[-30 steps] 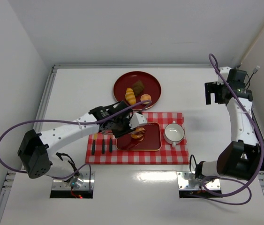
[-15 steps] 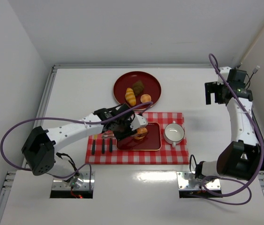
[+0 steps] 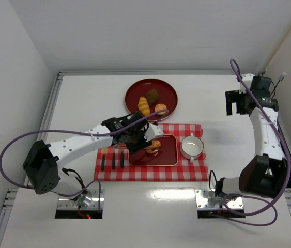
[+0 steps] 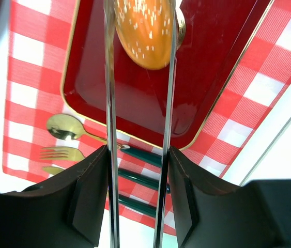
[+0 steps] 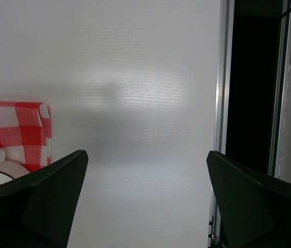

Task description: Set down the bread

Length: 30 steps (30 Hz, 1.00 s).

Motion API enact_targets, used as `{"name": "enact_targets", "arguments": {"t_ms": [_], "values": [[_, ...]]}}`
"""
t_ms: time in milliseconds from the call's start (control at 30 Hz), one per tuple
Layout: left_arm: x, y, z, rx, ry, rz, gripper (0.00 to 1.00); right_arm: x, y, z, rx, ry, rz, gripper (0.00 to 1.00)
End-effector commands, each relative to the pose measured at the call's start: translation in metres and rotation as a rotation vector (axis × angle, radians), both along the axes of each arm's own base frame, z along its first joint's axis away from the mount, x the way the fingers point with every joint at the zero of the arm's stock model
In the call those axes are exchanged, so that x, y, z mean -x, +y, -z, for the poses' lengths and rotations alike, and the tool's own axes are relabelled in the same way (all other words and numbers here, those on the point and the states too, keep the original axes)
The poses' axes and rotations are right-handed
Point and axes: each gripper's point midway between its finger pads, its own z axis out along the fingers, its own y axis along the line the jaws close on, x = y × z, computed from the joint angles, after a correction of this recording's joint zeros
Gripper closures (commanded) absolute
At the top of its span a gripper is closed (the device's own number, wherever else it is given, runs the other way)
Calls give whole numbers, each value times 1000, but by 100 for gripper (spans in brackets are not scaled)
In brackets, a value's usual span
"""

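Left gripper (image 4: 141, 13) around the bread (image 4: 146, 33)

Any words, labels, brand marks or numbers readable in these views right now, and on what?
None readable.
Pale marks on the left arm's wrist housing are too small to read.
The bread, tray, checked cloth, cup and round plate show no lettering.
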Motion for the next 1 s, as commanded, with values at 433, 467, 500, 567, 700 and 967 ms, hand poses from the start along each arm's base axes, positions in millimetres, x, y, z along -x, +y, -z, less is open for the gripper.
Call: {"name": "enact_targets", "arguments": {"t_ms": [433, 467, 500, 567, 700, 967], "values": [[12, -3, -37, 110, -40, 43, 56, -7, -2, -8, -5, -5, -6, 0], [10, -4, -41, 127, -55, 44, 56, -7, -2, -8, -5, -5, -6, 0], [12, -2, -36, 117, -46, 44, 56, -7, -2, -8, -5, -5, -6, 0], [12, -3, -32, 119, -48, 44, 56, -10, 1, -12, -3, -14, -15, 0], [14, 0, -25, 109, -39, 43, 56, -9, 1, -14, -3, -14, -15, 0], [15, -2, -25, 115, -32, 49, 50, -7, 0, -13, 1, -4, -9, 0]]}}
